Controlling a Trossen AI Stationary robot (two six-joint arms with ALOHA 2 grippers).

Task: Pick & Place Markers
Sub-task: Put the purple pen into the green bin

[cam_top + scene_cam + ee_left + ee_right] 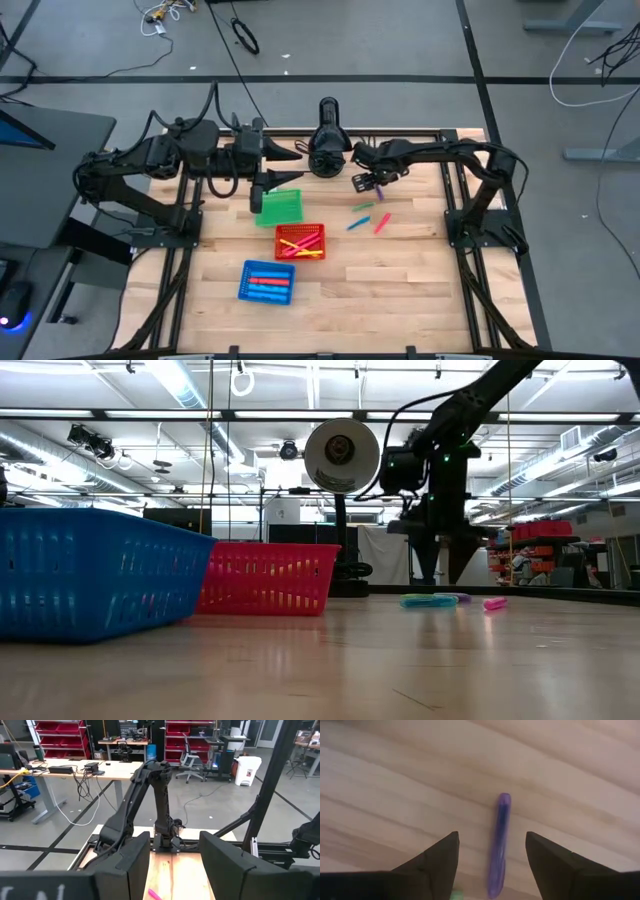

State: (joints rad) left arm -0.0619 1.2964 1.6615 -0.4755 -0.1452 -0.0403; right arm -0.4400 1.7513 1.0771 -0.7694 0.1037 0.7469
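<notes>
Fingers of the right gripper (pixel 490 852) stand apart over a purple marker (pixel 499 842) on the desk (pixel 395 780); left gripper (pixel 172 865) apart, empty.

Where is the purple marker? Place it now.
The purple marker lies flat on the wooden table, on its right half, directly under the right gripper, between its open fingers.
</notes>
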